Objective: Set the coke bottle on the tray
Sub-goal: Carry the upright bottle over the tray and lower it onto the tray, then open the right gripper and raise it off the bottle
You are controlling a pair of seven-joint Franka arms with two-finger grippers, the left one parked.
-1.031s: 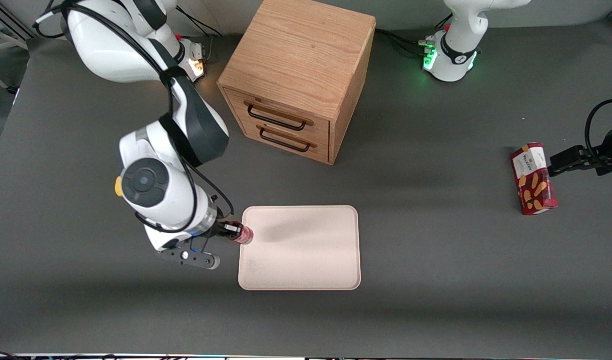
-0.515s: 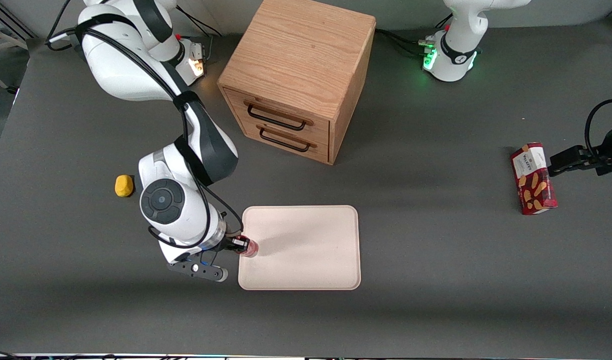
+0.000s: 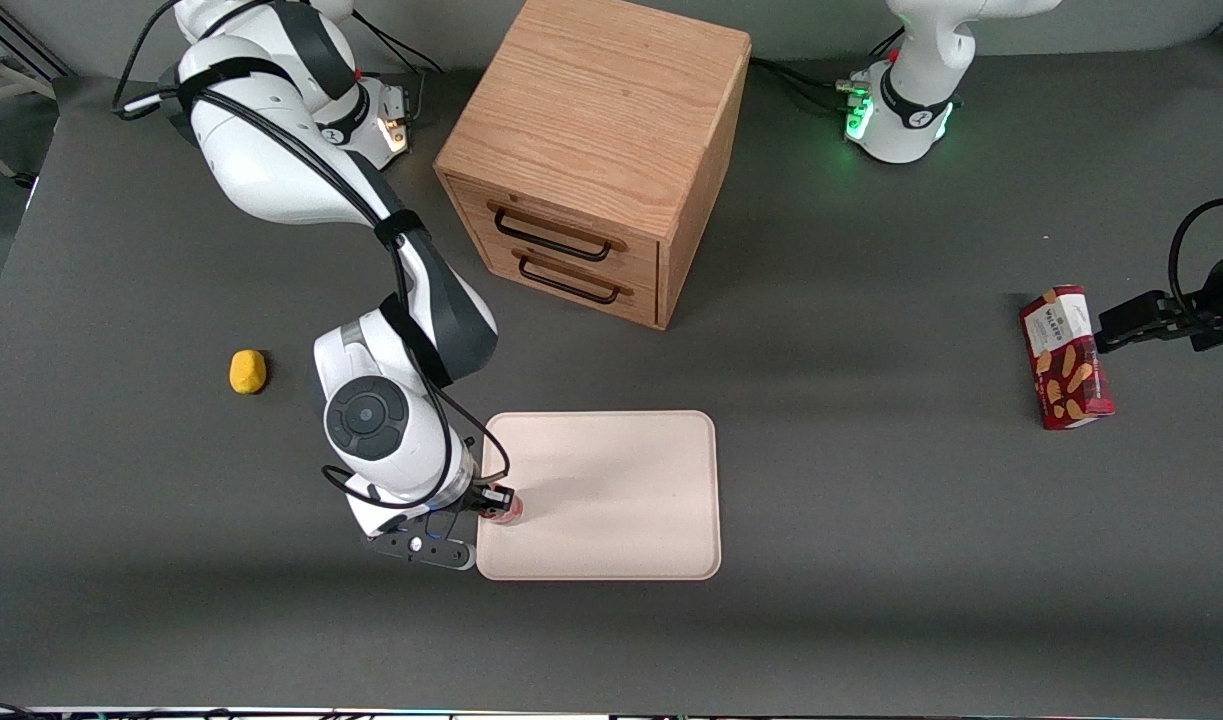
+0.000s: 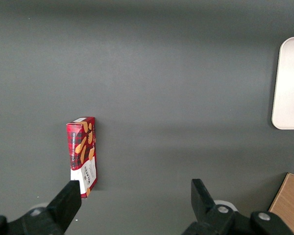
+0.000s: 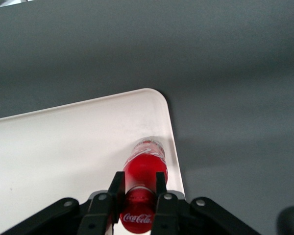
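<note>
The coke bottle [image 5: 144,164], small with a red cap, red label and clear base, stands upright between my gripper's fingers. My gripper [image 5: 138,182] is shut on the bottle near its neck. In the front view the gripper [image 3: 495,503] holds the bottle [image 3: 508,513] over the tray [image 3: 611,490], just inside the rim at the tray's edge toward the working arm's end. The tray [image 5: 63,156] is a flat cream-pink rectangle with rounded corners. Whether the bottle's base touches the tray I cannot tell.
A wooden two-drawer cabinet [image 3: 601,160] stands farther from the front camera than the tray. A yellow lump [image 3: 247,371] lies toward the working arm's end. A red snack box [image 3: 1065,357] lies toward the parked arm's end, also seen as the box [image 4: 83,155].
My gripper has carried the bottle nearer to the front camera and a little farther in over the tray's edge. The arm no longer hides the yellow lump.
</note>
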